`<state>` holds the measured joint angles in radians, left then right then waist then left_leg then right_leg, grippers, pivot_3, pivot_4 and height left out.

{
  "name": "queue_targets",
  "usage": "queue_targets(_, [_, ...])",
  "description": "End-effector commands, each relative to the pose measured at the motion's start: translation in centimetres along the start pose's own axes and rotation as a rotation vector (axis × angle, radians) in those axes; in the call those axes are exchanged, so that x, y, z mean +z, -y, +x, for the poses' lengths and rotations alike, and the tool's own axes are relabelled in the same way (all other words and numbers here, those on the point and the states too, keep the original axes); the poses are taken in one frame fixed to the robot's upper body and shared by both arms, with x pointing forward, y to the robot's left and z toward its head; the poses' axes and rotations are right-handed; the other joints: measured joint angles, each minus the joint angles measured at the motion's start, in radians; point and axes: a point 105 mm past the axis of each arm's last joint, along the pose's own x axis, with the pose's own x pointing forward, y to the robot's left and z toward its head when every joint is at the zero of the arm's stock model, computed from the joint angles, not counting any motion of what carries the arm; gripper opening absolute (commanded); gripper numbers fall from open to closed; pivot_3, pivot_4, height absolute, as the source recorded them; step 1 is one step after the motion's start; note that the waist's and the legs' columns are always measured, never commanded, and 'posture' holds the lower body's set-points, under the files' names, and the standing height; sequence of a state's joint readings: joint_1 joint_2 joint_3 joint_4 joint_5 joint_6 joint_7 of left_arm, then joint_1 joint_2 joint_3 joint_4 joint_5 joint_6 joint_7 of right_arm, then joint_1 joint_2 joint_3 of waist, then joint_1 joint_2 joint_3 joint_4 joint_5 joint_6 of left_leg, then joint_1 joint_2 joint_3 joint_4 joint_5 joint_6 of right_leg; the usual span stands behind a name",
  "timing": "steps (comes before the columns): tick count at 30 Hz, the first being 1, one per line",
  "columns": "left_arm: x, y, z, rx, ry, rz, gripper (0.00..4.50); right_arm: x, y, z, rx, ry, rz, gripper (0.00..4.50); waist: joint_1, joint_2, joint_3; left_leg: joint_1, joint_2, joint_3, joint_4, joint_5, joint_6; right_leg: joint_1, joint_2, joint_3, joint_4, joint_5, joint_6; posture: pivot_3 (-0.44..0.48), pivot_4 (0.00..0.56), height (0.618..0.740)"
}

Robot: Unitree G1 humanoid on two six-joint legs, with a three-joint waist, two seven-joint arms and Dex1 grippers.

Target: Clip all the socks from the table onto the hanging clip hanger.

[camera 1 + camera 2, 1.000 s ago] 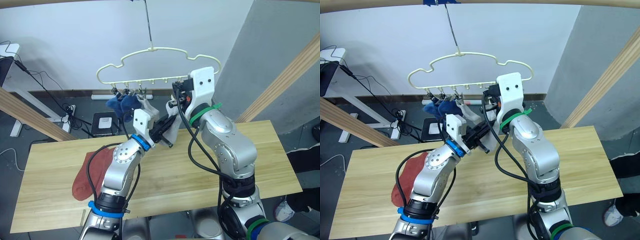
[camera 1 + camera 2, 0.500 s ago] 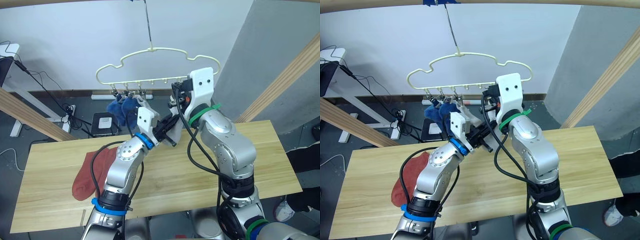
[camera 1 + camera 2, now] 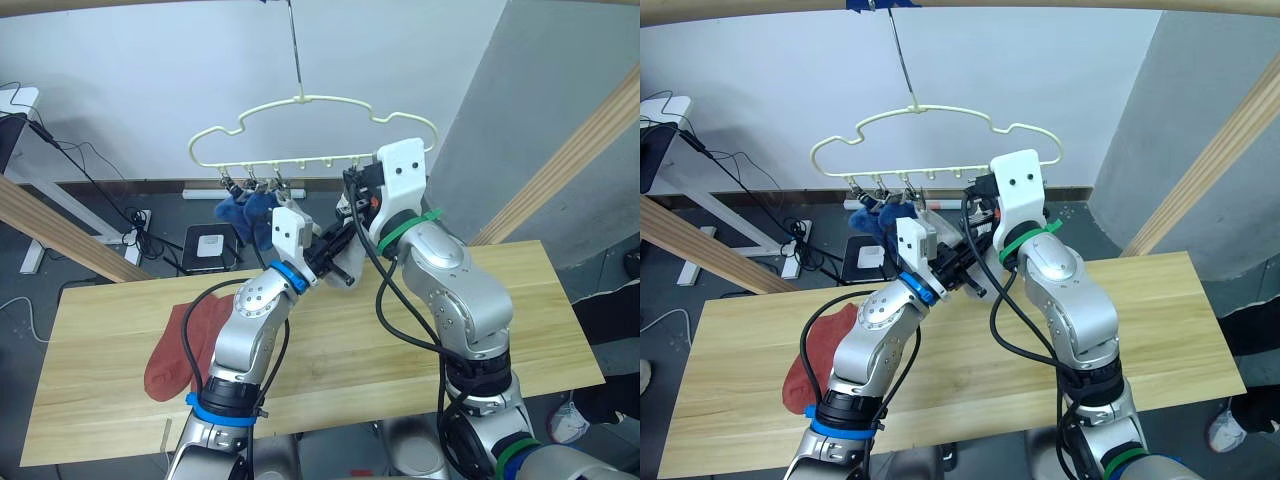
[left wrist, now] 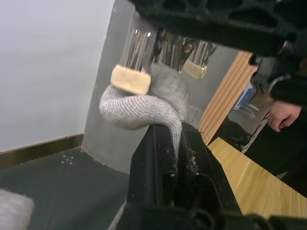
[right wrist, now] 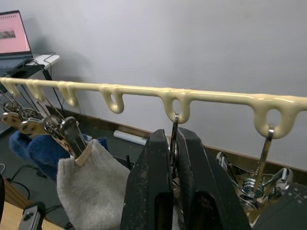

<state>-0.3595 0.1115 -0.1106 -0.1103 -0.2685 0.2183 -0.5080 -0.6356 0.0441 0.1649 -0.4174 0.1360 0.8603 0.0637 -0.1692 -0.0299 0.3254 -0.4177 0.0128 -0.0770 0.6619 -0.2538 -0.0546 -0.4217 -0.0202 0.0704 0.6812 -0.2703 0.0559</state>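
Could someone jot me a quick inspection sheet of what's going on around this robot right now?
Surface: pale plank table, mostly bare.
Job's things: red socks lie on the table's left part; blue socks and one grey sock hang clipped on the yellow clip hanger.
Clutter: nothing seen.
Grippers: left gripper shut on a second grey sock under the clips; right gripper shut on a metal clip.
Cables: black cables loop along the arms; more on the floor.
Surroundings: white wall, wooden posts, laptop.
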Motion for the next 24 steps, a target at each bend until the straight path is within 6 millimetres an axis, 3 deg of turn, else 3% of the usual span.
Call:
queue_targets(1, [1.5, 0.6, 0.3, -0.019, 0.054, 0.016, 0.02, 1.7, -0.6, -0.6, 0.017, 0.087, 0.000, 0.00, 0.000, 0.000, 0.000, 0.000, 0.000, 0.000, 0.000, 0.000, 0.000, 0.000, 0.000, 0.000, 0.000, 0.000, 0.000, -0.251, 0.289, 0.740])
queue_targets(4, [1.4, 0.6, 0.3, -0.020, 0.048, 0.019, 0.00, 1.7, -0.7, -0.8, 0.035, 0.083, 0.007, 0.86, 0.000, 0.000, 0.000, 0.000, 0.000, 0.000, 0.000, 0.000, 0.000, 0.000, 0.000, 0.000, 0.000, 0.000, 0.000, -0.251, 0.289, 0.740])
queue_targets(8, [1.2, 0.4, 0.1, -0.013, 0.039, 0.068, 0.00, 1.9, -0.6, -1.5, 0.074, 0.081, 0.003, 2.37, 0.000, 0.000, 0.000, 0.000, 0.000, 0.000, 0.000, 0.000, 0.000, 0.000, 0.000, 0.000, 0.000, 0.000, 0.000, -0.256, 0.290, 0.740])
queue_targets(10, [0.9, 0.3, -0.1, -0.014, 0.025, 0.073, 0.00, 2.1, -0.5, -2.1, 0.105, 0.082, -0.001, 2.37, 0.001, 0.000, 0.000, 0.000, 0.000, 0.000, 0.000, 0.000, 0.000, 0.000, 0.000, 0.000, 0.000, 0.000, 0.000, -0.256, 0.291, 0.740])
queue_targets(13, [0.7, 0.3, -0.4, -0.035, 0.010, 0.066, 0.74, 2.2, -0.7, -3.0, 0.160, 0.076, -0.007, 2.42, 0.001, 0.000, 0.000, 0.000, 0.000, 0.000, 0.000, 0.000, 0.000, 0.000, 0.000, 0.000, 0.000, 0.000, 0.000, -0.261, 0.292, 0.740])
queue_targets(24, [-0.1, 0.2, -1.5, -0.083, -0.035, 0.142, 4.00, 1.9, -1.4, -6.9, 0.368, 0.066, -0.158, 2.42, 0.001, 0.000, 0.000, 0.000, -0.001, 0.000, 0.000, 0.000, 0.000, 0.000, 0.001, 0.000, 0.000, 0.000, 0.000, -0.267, 0.291, 0.740])
